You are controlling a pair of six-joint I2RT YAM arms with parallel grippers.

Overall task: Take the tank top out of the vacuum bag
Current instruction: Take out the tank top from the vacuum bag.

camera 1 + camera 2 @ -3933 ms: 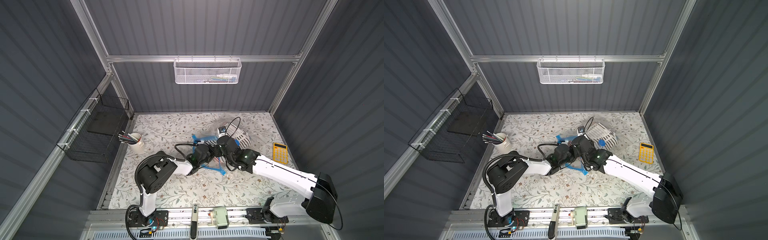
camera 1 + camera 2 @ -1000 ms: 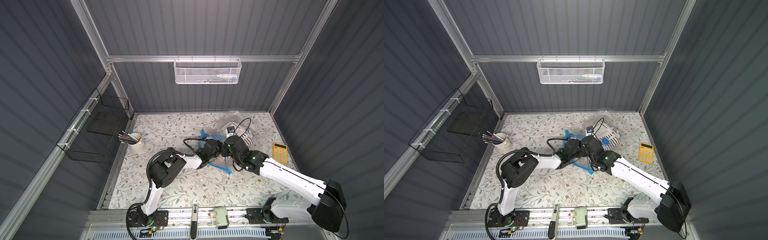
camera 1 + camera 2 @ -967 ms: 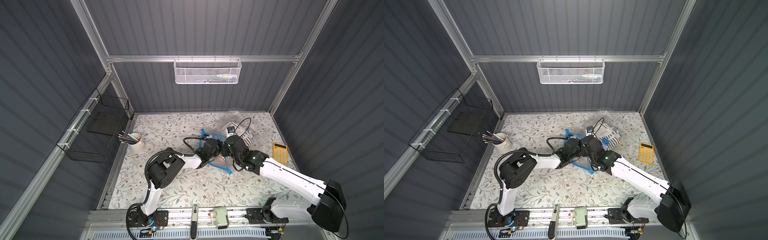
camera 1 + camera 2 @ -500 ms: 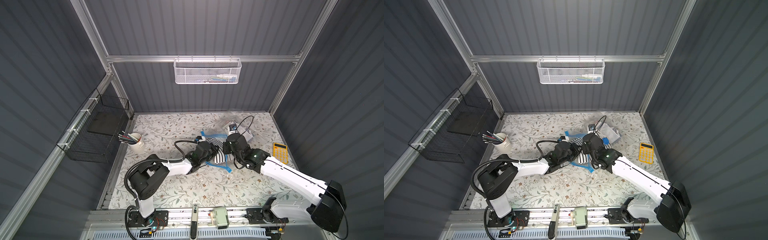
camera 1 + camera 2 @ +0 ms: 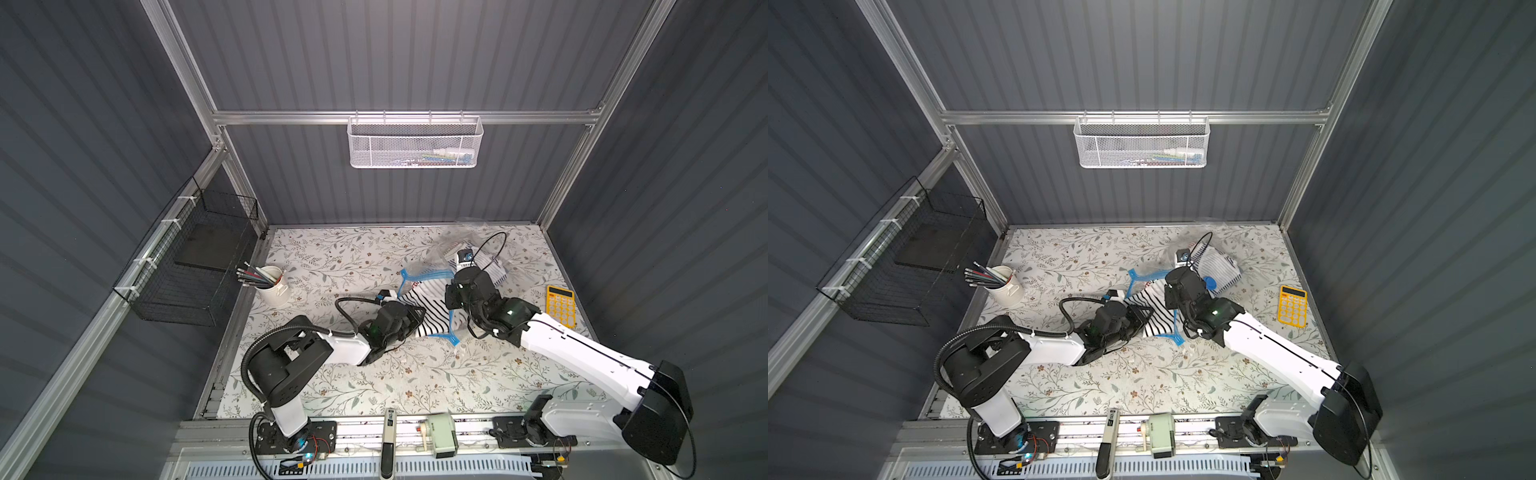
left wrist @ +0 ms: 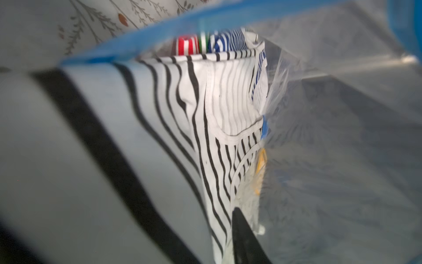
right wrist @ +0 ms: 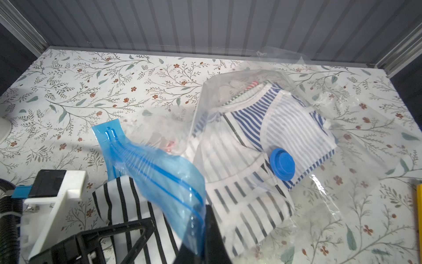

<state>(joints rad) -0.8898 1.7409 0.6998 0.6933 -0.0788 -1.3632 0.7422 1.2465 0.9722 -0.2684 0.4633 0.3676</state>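
While the black-and-white striped tank top (image 5: pixel 430 305) lies only partway out of the vacuum bag (image 7: pixel 356 146), we judge the job a little past its middle and not finished. Our right hand (image 5: pixel 449 300) is closed tight on the bag's blue zip strip (image 7: pixel 159 176), holding the mouth lifted and open. Our left hand (image 5: pixel 412 318) sits at the freed end of the top, which is spread on the table (image 5: pixel 332 257) between the two hands. Whether its jaws grip the cloth or stand clear of it we cannot tell: the left wrist view shows one finger (image 6: pixel 242 237) and cloth blurred close against the lens.

The bag itself lies toward the far right of the table, near the back wall. Through the plastic we see the rest of the top running under the zip strip toward the round blue valve cap (image 7: pixel 282 164). Deeper in, other folded striped garments (image 7: pixel 285 114) in blue, red and green are stacked.

What is left, as we read it, is to draw the remaining length out through the mouth and get it clear of the plastic, while the other garments stay behind.
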